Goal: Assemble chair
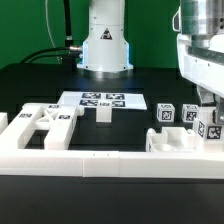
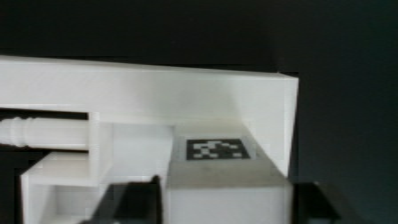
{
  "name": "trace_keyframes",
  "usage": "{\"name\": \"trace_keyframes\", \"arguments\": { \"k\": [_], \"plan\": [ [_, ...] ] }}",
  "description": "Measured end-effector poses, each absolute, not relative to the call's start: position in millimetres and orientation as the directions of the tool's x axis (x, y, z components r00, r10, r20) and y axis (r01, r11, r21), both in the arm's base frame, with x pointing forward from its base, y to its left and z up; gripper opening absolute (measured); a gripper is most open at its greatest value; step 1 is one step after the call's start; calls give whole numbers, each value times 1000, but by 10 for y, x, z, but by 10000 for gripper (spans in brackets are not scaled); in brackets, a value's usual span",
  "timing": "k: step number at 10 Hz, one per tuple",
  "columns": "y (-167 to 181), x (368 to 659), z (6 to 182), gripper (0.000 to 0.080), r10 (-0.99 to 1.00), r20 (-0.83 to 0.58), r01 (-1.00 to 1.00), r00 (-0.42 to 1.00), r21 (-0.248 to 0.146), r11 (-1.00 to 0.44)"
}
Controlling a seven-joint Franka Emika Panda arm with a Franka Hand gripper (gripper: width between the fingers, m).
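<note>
Starting at the hand (image 2: 217,208): the wrist view shows its two dark fingers (image 2: 128,205) either side of a white tagged chair part (image 2: 217,150), tag facing the camera. The fingers look at or very near the part's flanks, but the frame edge cuts off the contact. I can't tell if it's clamped or just straddling. In the exterior view the hand sits low at the frame's right edge, mid-height, over that part.

The part appears to butt against the white fence (image 2: 160,85), close to a corner of it. A ribbed round rod (image 2: 36,130) lies just beside the part, in a gap by the fence wall.

Further out in the exterior view:
- A small tagged cube (image 1: 160,113) and a neighbour cube (image 1: 190,115) are at right of centre, near the hand.
- A short white post (image 1: 103,115) stands at frame centre, just below the marker board (image 1: 100,99).
- The slotted seat panel (image 1: 45,120) is at frame left, well apart from the hand.
- All of this is on the black bench (image 1: 30,85).

Step, as I judge it: early. Nothing looks joined, and this reads as a pick or squaring-up of the part at the fence.

Next move calls for:
- Open the fingers and release the part.
- Lift clear of the fence wall without dragging the rod.
- Move the empty hand away, leaving the part at the fence.
</note>
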State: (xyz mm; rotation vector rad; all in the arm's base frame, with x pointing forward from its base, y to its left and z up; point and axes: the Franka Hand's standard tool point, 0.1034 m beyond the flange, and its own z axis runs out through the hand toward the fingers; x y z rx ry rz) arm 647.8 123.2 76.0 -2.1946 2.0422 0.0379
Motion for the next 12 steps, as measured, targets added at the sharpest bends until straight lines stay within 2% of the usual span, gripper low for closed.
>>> {"name": "trace_keyframes", "arguments": {
  "k": [2, 3, 4, 5, 8, 9, 12],
  "plan": [
    [1236, 6452, 750, 574, -984, -107, -988, 140, -79, -132],
    [1255, 6439, 746, 574, -977, -101, -981, 186, -78, -178],
    [1248, 6444, 747, 633, -955, -91, -957, 284, -90, -276],
    [1246, 6444, 747, 633, -943, -88, -945, 322, -93, -314],
    [1237, 6441, 744, 649, -830, -57, -830, 554, -108, -547],
    [1220, 6439, 741, 649, -738, -32, -736, 674, -107, -668],
    [1202, 6452, 748, 649, -485, 17, -481, 875, -95, -871]
  ]
}}
